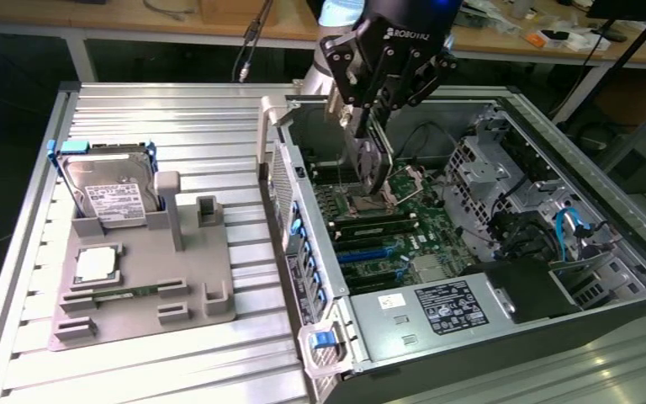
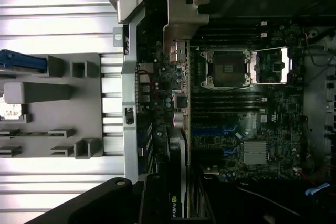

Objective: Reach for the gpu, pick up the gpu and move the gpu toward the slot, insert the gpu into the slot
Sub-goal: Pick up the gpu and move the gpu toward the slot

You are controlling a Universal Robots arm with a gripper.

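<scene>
Evidently mid-carry: the card hangs over the board, short of its connector.

The pincer (image 1: 365, 114) is clamped on the upper edge of the gpu (image 1: 375, 168), which hangs steeply with its bracket end high, near the processor socket (image 2: 227, 67) and apart from the blue slot (image 2: 212, 129). Lowered like this, the card could strike the socket or the memory sticks (image 1: 385, 224). Gripped along its upper edge, the card might swing or slip. Its edge seems out of line with the slot, though the angle is hard to judge.

Robotics lab: wooden workbench (image 1: 188, 21) (cluttered), opened computer case (image 1: 503, 362).
</scene>
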